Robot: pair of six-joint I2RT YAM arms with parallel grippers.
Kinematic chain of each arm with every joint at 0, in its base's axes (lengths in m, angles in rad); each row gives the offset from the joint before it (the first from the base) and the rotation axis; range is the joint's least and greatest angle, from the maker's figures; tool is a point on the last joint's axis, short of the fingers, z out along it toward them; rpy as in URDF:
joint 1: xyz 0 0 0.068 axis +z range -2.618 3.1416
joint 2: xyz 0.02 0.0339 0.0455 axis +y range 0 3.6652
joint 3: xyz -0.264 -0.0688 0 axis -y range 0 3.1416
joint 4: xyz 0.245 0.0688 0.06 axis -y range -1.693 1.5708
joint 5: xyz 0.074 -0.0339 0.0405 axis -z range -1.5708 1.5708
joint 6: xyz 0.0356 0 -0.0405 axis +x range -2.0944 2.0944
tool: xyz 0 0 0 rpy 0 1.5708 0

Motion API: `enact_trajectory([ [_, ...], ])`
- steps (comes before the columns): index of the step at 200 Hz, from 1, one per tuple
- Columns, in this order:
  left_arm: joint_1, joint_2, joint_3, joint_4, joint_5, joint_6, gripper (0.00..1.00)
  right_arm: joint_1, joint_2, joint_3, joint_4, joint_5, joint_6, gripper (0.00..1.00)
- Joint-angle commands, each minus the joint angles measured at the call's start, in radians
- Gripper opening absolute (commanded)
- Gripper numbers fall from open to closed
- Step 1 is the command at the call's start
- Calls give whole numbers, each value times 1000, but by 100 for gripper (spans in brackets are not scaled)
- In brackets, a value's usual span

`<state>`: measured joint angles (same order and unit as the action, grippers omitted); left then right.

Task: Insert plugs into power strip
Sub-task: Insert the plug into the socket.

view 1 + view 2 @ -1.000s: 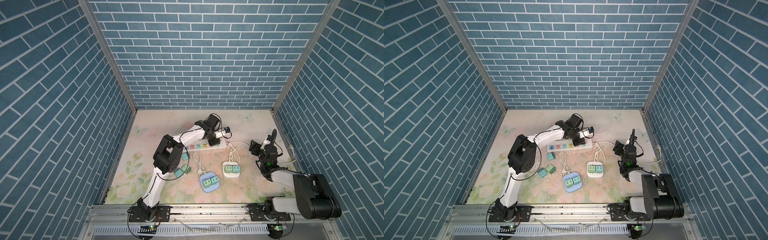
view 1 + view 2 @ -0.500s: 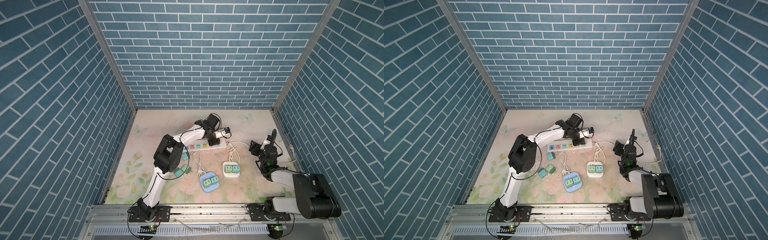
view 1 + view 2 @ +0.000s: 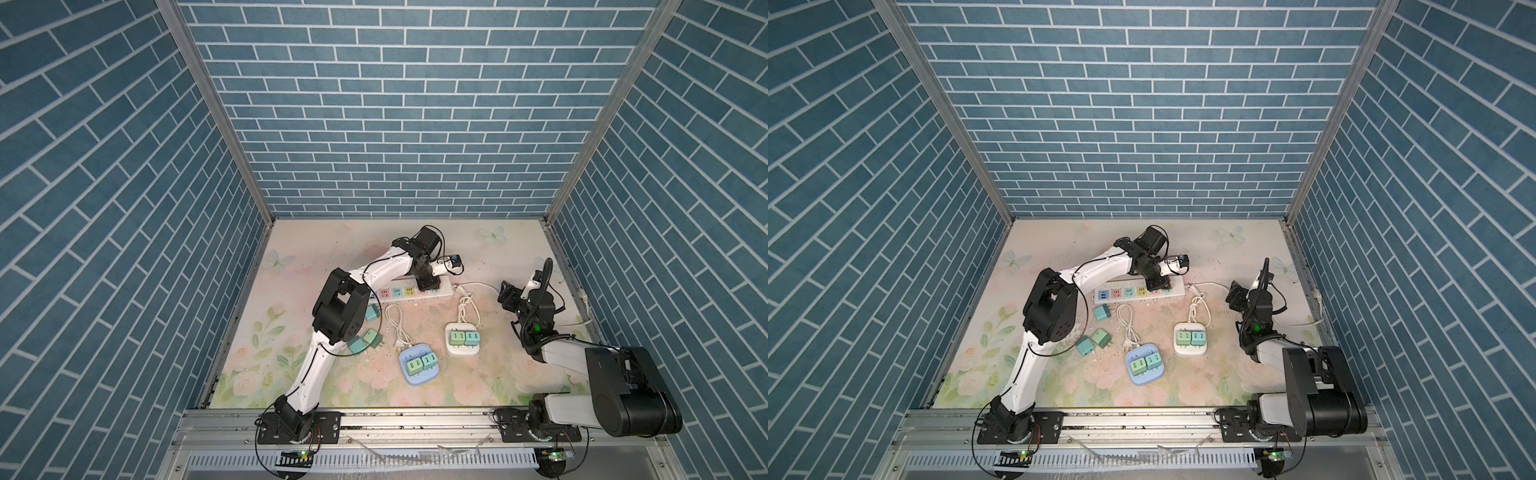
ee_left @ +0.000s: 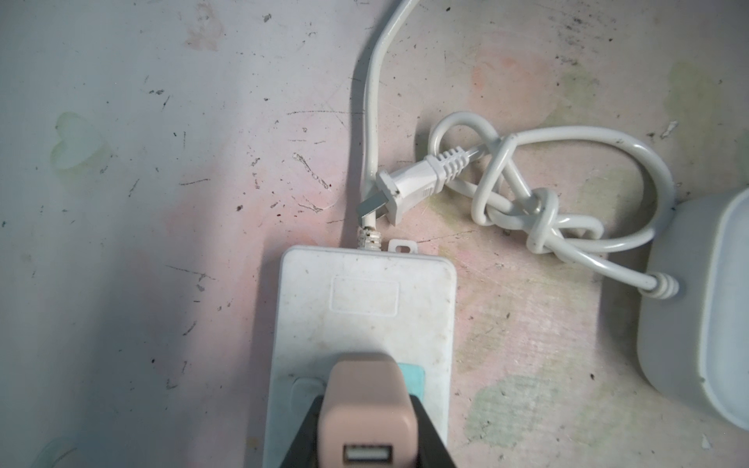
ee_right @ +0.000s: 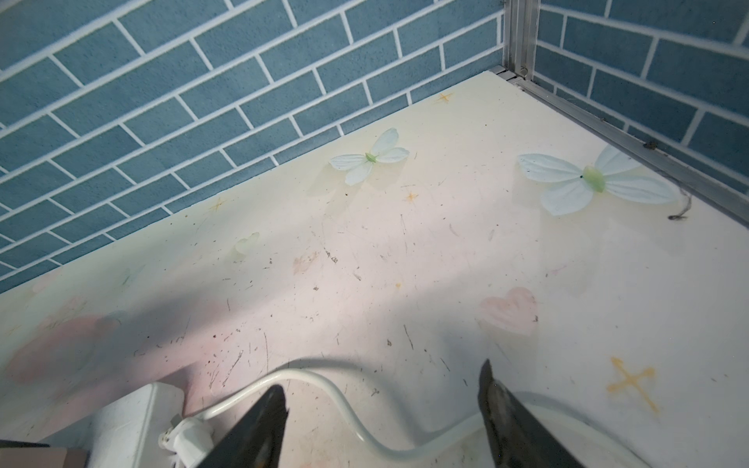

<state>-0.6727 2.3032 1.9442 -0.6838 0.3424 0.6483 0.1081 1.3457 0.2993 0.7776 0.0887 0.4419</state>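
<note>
Blue brick-print walls, floral tabletop.

Both top views: left gripper low over the cord end of long white power strip, plug itself hidden under the wrist. Right gripper well apart, off past the strip's cord, holding nothing. Three loose teal plugs on the mat beside the left arm's elbow, not yet inserted. Two green plugs seated in blue square strip, two more in white square strip. Roughly half done by the look of it.

Left wrist: pinkish-tan plug clamped between both black fingers, USB port facing the camera, standing on the strip with a teal socket face showing at one side. Prongs hidden under the body, so cannot tell whether seated or just resting. Blank end panel and cord exit beyond; loose white cord plug and knotted cord just past the end, clear of the grip. Likely step: pushing this plug home. Keep the body square to the socket, press straight down with no rocking, watch for the strip sliding, let go only once flush.

Right wrist: bare mat with butterfly prints, brick walls meeting at the corner. Fingers wide apart and empty, white cord on the mat under the gap. Worth using to pin the strip's end against sliding.
</note>
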Motion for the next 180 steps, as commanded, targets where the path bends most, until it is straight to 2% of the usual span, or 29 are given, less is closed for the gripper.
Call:
enact_trajectory([
  [1,23,69,-20,-115,-4,14,0,-5,5,25,2,-6,24,77],
  [66,31,82,-5,-140,6,32,1,-5,6,26,0,-9,24,77],
  [79,32,77,-5,-131,0,23,17,-5,6,24,0,-8,24,77],
  [97,32,54,-12,-109,-6,10,47,-5,6,27,0,-7,24,77],
  [99,30,51,-13,-107,-7,10,55,-4,6,26,0,-8,24,77],
  [100,30,50,-14,-107,-8,10,65,-4,7,26,0,-8,24,76],
  [101,30,48,-13,-105,-9,11,82,-5,7,26,0,-9,24,77],
  [102,30,45,-13,-104,-9,10,89,-4,7,26,0,-9,24,77],
  [104,29,41,-14,-103,-11,10,97,-5,7,27,0,-9,24,77],
  [106,30,39,-14,-102,-14,10,99,-4,7,27,0,-9,24,77],
  [147,28,-89,-20,-101,12,-7,100,-5,10,33,-5,-7,24,76],
  [180,21,-323,-146,-14,25,-77,100,-5,13,40,-16,-9,23,76],
])
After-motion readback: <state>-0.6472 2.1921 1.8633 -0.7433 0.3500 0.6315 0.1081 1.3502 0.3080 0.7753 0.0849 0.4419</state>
